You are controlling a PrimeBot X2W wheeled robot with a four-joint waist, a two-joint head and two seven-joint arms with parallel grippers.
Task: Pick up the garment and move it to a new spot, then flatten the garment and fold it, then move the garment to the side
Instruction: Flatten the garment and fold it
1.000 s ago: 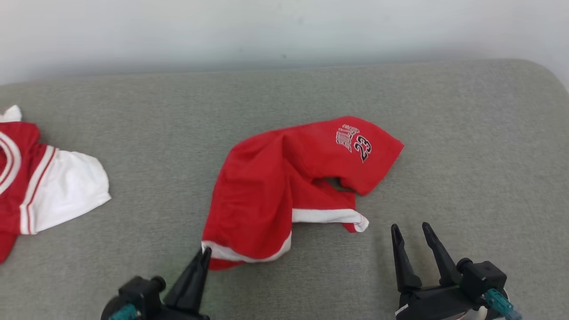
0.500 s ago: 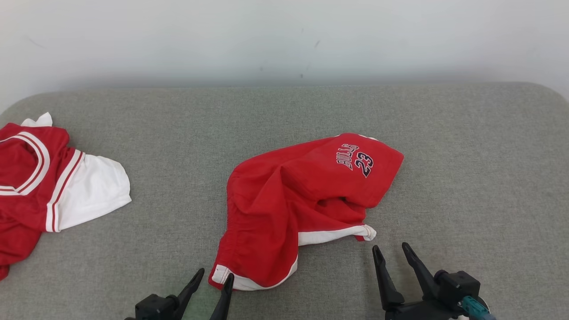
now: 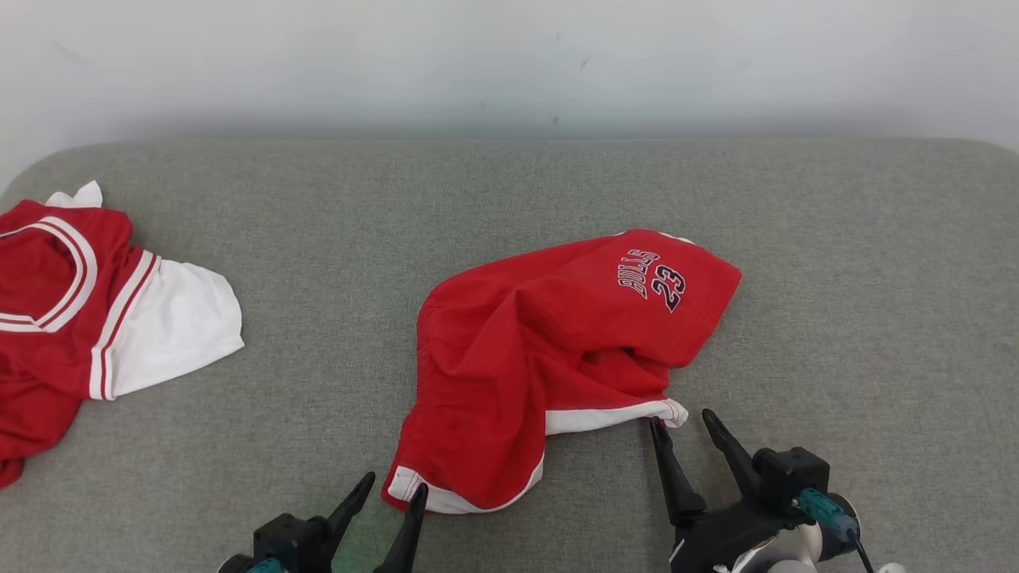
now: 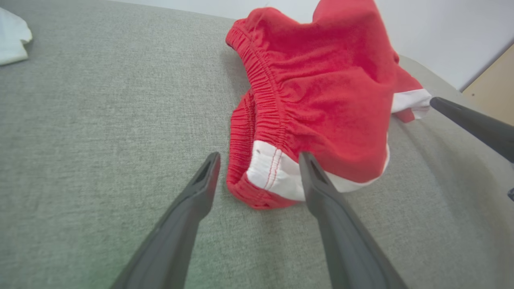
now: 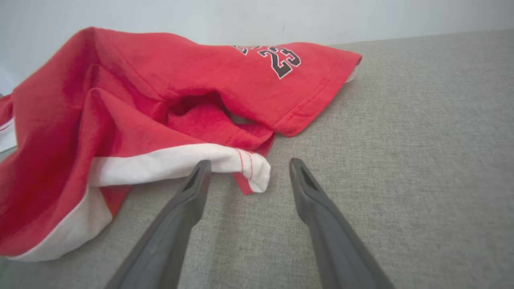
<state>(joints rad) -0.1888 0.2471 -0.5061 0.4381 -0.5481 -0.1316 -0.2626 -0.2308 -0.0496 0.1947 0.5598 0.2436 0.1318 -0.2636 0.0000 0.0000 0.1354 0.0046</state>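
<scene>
The garment (image 3: pixel 541 342) is a pair of red shorts with white trim and "BULLS 23" print, lying crumpled on the grey cushioned surface (image 3: pixel 318 239). My left gripper (image 3: pixel 394 482) is open at the shorts' near-left white-trimmed corner. In the left wrist view the gripper (image 4: pixel 260 156) has that corner of the garment (image 4: pixel 321 92) lying loose between its fingertips. My right gripper (image 3: pixel 681 418) is open just below the near-right white-trimmed corner. In the right wrist view the gripper (image 5: pixel 249 161) straddles that corner of the garment (image 5: pixel 120 120) without closing on it.
A second red and white jersey (image 3: pixel 103 318) lies at the left edge of the surface. A pale wall (image 3: pixel 509 64) runs behind the far edge. The right gripper's finger (image 4: pixel 474 124) crosses the right side of the left wrist view.
My left gripper went from shut on the shorts' near-left corner to open, and the corner now lies on the surface. The right gripper moved closer to the near-right corner. The camera shifted.
</scene>
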